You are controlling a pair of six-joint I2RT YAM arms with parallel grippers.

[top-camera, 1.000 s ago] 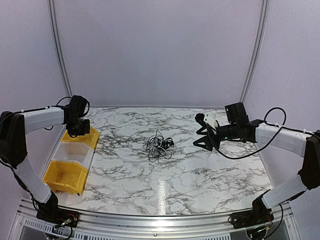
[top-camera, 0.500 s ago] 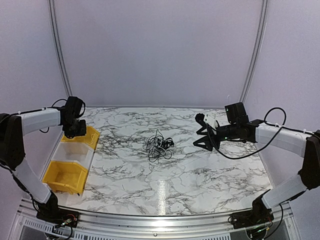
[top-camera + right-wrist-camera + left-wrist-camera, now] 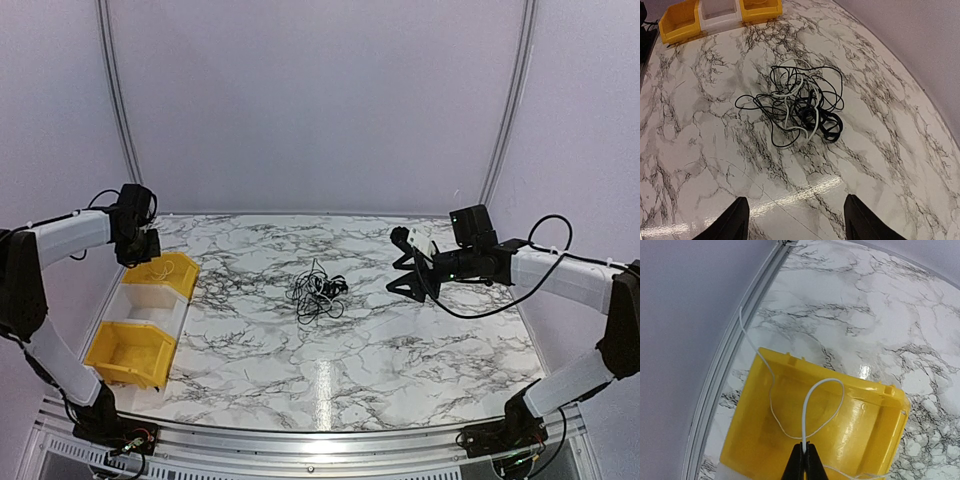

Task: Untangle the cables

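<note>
The cables (image 3: 318,292) lie as a small bunch of thin black and white wires at the table's middle; the right wrist view shows the cables (image 3: 795,102) ahead of its fingers. My right gripper (image 3: 402,263) hovers to their right, open and empty, as the right gripper (image 3: 795,199) also shows. My left gripper (image 3: 135,245) is at the far left by the wall. In the left wrist view the left gripper (image 3: 804,445) is shut on a thin white cable (image 3: 771,390), whose loop hangs over a yellow bin (image 3: 865,425).
Three bins stand in a row along the left edge: a yellow bin (image 3: 172,272), a white bin (image 3: 150,305) and a nearer yellow bin (image 3: 130,352). A curved metal rail (image 3: 725,375) borders the table by the left wall.
My left arm has swung left and back, from over the far yellow bin toward the wall. The right arm and the bunch have not moved.
</note>
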